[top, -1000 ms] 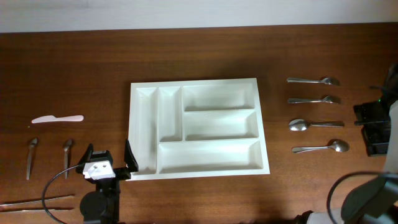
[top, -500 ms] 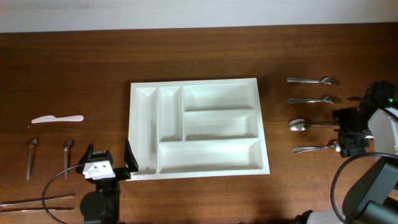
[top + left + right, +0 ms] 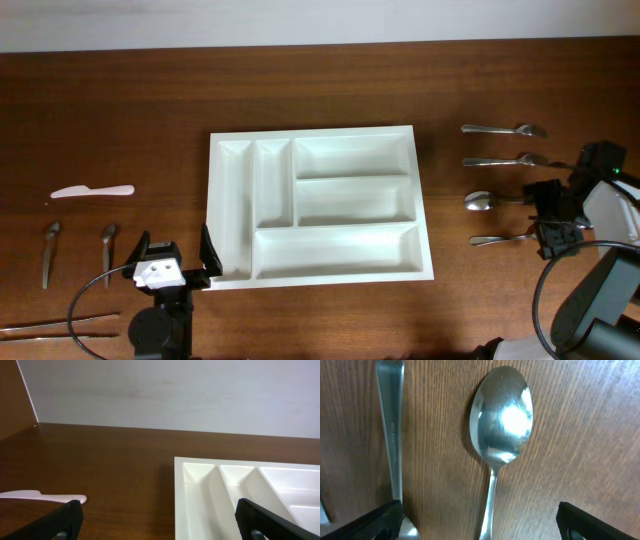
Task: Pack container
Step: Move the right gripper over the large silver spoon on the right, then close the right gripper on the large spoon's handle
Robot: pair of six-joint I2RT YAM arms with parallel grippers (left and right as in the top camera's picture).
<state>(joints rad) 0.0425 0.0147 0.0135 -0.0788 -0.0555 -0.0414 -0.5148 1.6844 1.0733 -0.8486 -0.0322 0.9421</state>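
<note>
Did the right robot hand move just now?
Yes. The right gripper slid left, toward the tray, and now hangs over the spoons.

Left tool (image 3: pixel 174 243), right tool (image 3: pixel 546 214): jaws spread

The container (image 3: pixel 320 205) is a large white rectangular tray lying flat at the table's middle. Its five compartments, two narrow and three wide, hold nothing.

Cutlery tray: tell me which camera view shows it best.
Overhead. The whole cutlery tray shows there, all five compartments empty. The left wrist view catches only one corner, with parts of several compartments. The right wrist view misses it, showing only a spoon and another handle on the table.
</note>
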